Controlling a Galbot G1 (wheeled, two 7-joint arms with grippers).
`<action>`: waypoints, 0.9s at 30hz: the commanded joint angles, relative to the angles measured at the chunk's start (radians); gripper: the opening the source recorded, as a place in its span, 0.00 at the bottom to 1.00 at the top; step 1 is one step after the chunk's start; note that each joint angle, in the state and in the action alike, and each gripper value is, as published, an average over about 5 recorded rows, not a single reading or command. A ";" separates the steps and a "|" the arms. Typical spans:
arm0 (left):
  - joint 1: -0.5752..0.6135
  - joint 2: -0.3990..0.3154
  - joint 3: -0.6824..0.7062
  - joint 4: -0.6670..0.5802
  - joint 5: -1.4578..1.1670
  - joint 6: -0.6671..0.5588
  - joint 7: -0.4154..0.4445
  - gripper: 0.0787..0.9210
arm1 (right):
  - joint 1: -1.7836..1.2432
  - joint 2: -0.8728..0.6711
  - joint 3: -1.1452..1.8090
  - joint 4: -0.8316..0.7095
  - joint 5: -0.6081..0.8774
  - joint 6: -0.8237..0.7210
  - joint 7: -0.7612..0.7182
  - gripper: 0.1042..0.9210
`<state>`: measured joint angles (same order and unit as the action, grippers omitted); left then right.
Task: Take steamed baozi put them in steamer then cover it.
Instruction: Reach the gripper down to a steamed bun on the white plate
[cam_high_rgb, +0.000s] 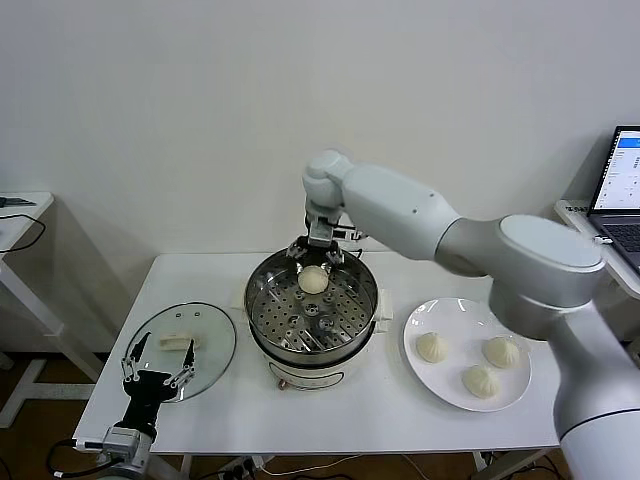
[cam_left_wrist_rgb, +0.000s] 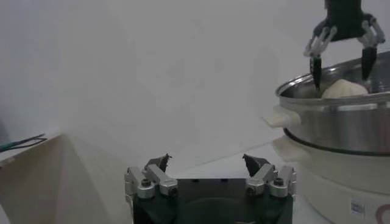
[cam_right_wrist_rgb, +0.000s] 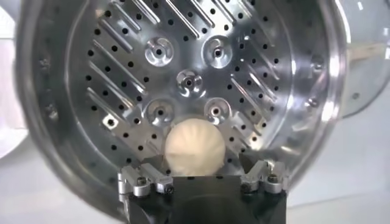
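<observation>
Right claw (cam_high_rgb: 318, 252) hangs over the steamer's (cam_high_rgb: 262, 300) far rim, fingers spread wide, gripping nothing. One baozi (cam_high_rgb: 313, 280) sits on the perforated tray right under it, between the fingertips but free of them. Three more baozi (cam_high_rgb: 483, 381) wait on the white plate (cam_high_rgb: 425, 373) beside the steamer. Glass lid (cam_high_rgb: 215, 350) lies flat on the tabletop (cam_high_rgb: 380, 420) opposite. Left claw (cam_high_rgb: 158, 367) parked over the lid's near edge, open, empty.
</observation>
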<state>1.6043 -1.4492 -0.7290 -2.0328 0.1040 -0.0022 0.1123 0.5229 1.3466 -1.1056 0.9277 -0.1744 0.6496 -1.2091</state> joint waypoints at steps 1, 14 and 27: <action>0.007 -0.001 0.010 -0.013 0.005 0.000 -0.002 0.88 | 0.231 -0.347 -0.147 0.305 0.316 -0.356 -0.055 0.88; 0.026 0.001 0.016 -0.022 0.017 -0.002 -0.003 0.88 | -0.012 -0.732 -0.114 0.449 0.398 -0.815 -0.103 0.88; 0.018 -0.002 0.031 -0.005 0.027 -0.001 -0.002 0.88 | -0.336 -0.692 0.105 0.363 0.306 -0.939 -0.030 0.88</action>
<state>1.6248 -1.4522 -0.7016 -2.0457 0.1279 -0.0041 0.1094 0.3847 0.7147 -1.1131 1.3017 0.1453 -0.1538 -1.2799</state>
